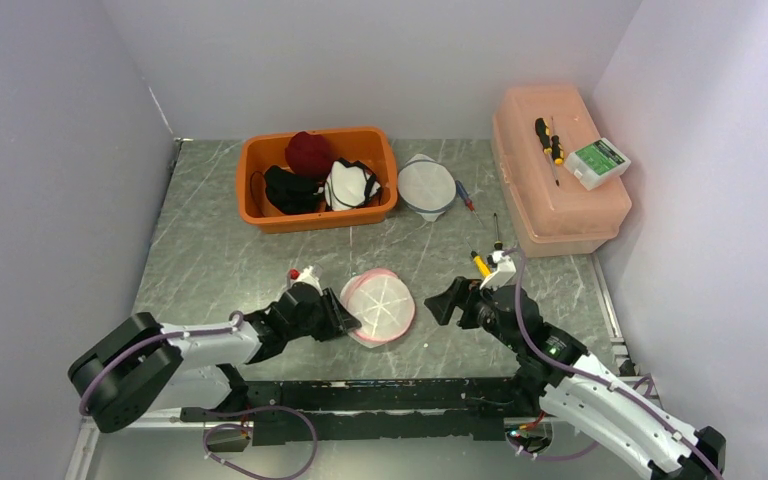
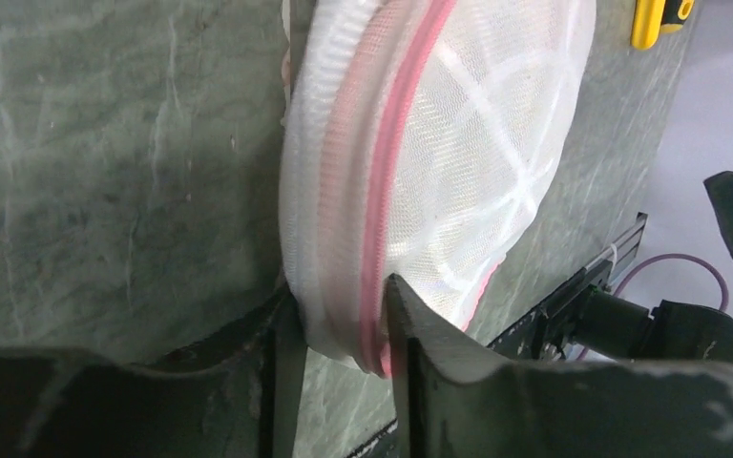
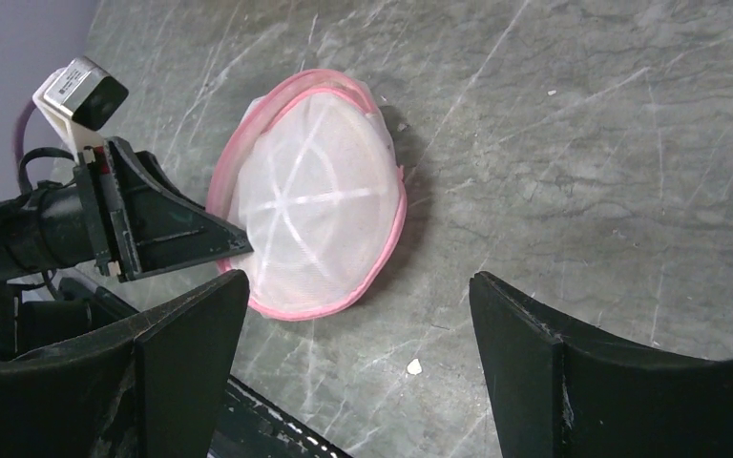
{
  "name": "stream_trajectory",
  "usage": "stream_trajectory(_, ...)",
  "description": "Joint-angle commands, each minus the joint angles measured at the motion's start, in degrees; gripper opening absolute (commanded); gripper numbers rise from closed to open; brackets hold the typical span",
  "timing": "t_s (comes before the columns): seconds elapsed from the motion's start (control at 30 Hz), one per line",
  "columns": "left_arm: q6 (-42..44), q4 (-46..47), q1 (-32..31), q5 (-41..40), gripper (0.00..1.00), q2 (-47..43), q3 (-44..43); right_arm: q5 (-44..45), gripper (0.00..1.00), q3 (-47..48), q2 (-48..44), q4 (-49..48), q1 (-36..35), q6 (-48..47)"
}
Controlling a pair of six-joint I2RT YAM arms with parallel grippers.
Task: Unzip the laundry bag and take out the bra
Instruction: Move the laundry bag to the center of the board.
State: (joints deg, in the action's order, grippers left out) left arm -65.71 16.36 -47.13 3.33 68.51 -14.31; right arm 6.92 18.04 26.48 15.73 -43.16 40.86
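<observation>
The laundry bag is a round, domed white mesh pouch with a pink zipper rim, lying on the grey marble table between the two arms. My left gripper reaches in from the left, and in the left wrist view its jaws pinch the near edge of the laundry bag, one finger on the white mesh and the other on the pink zipper band. My right gripper hovers open to the right of the laundry bag, fingers wide apart and holding nothing. The bra is hidden.
An orange bin with dark and white garments stands at the back. A second white mesh pouch lies beside it. A pink plastic box carrying tools sits at the right. A yellow-handled tool lies by my right gripper.
</observation>
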Motion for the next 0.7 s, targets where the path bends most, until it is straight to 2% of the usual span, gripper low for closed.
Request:
stream_trajectory(0.0, -0.3, 8.5, 0.8, 0.4, 0.36, 3.7, -1.4, 1.7, 0.9, 3.0, -1.3, 0.5, 0.2, -1.1)
stream_trajectory(0.3, -2.6, 22.9, 3.2, 4.5, 0.03, 13.0, -2.3, 3.3, 0.89, 3.7, -4.0, 3.0, 0.2, -1.7)
stream_trajectory(0.5, -3.3, 25.1, 6.0, 8.2, 0.03, 19.8, -9.3, 5.1, 0.89, 4.9, -5.7, 5.1, 0.3, -2.3)
stream_trajectory(0.67, -2.9, 18.9, 8.1, 9.4, 0.03, 26.9, -19.5, 6.4, 0.89, 5.4, -7.0, 6.3, 0.4, -2.6)
